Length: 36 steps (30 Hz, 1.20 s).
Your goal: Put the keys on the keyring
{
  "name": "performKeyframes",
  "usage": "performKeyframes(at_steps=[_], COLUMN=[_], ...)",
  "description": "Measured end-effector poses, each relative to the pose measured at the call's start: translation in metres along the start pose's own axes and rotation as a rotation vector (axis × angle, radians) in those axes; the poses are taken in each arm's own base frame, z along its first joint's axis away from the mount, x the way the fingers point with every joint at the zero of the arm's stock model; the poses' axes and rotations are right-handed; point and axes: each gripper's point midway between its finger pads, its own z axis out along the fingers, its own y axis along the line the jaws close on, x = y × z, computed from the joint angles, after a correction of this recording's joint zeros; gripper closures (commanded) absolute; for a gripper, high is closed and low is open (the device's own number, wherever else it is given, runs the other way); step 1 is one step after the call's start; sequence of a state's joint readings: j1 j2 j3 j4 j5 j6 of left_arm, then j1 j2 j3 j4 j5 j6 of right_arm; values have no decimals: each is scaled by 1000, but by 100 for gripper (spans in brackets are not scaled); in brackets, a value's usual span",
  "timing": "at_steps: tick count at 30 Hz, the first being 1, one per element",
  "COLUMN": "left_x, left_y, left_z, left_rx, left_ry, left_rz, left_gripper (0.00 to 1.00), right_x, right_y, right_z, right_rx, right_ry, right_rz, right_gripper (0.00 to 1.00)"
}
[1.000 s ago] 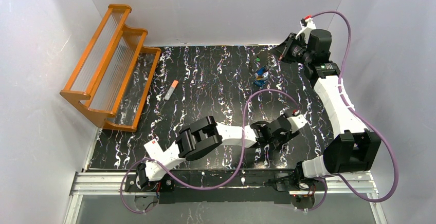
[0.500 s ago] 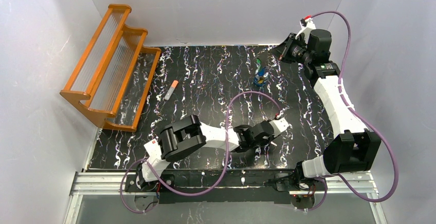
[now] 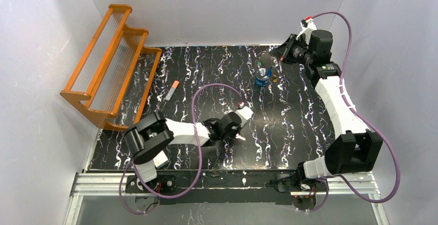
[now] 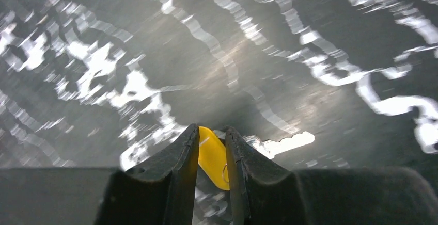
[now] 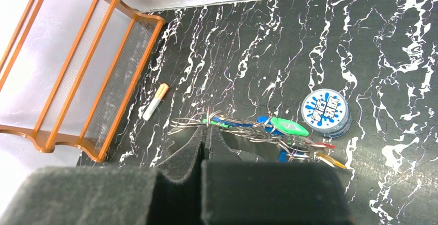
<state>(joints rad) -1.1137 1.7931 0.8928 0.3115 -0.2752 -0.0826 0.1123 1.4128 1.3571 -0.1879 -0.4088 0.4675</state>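
The step in hand is fetching a loose key. The left hand (image 4: pixel 212 132) is at the near middle of the black white-veined marble-patterned counter (image 3: pixel 206 75). Its two dark fingers are nearly together, pinching the flat plastic head of a yellow-headed metal key (image 4: pixel 213 158) between them. The silver blade of that key sticks out to one side. Whether it is lifted off the surface I cannot tell, as the wrist view is blurred.

The right hand (image 5: pixel 206 132) is at the far right corner, raised, with its fingers fully closed on the keyring (image 5: pixel 188 123), which shows there as thin pale loops. Several keys already hang from it, among them a green-headed key (image 5: pixel 289 127), a blue one, a red one and another yellow one. The bunch dangles above a small round blue tin with a patterned lid (image 5: pixel 326 112).

So the two hands are well apart, with open counter between them. The next move, as I judge it, calls for carrying the pinched key toward the far right. Its head hole must then be lined up with the ring's free end. The grip covers much of the head, so the hole may be hidden and hard to present.
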Motion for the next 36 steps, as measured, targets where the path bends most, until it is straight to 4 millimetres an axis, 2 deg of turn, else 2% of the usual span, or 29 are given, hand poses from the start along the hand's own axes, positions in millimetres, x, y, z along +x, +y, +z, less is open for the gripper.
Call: performKeyframes(at_steps=[5, 8, 12, 16, 19, 22, 26, 30, 33, 36], left_x=[22, 23, 0, -32, -43, -37, -15, 2, 9, 11], left_y=[48, 56, 63, 79, 87, 85, 75, 64, 58, 52], left_z=[-18, -27, -45, -67, -83, -94, -101, -103, -102, -98], left_rx=[-89, -97, -80, -70, -46, -3, 49, 100, 128, 150], left_ry=[68, 70, -6, -128, -200, -225, -205, -189, -188, -183], left_rz=[-71, -94, -156, -243, -283, -263, -218, -238, -286, -329], left_gripper=[66, 57, 49, 49, 48, 49, 49, 50, 52, 54], right_x=[10, 13, 17, 24, 35, 54, 83, 128, 163, 189], right_y=[-4, -6, -6, -5, -6, -10, -16, -28, -36, -36], right_z=[1, 2, 0, -6, -12, -20, -27, -36, -41, -44], right_rx=[0, 4, 1, -2, -7, -4, -8, -9, -3, -2], right_ry=[23, 33, 47, 67, 94, 144, 211, 313, 400, 467], right_rz=[11, 13, -4, -25, -41, -47, -36, 6, 46, 63], right_gripper=[99, 99, 99, 99, 99, 99, 99, 99, 99, 99])
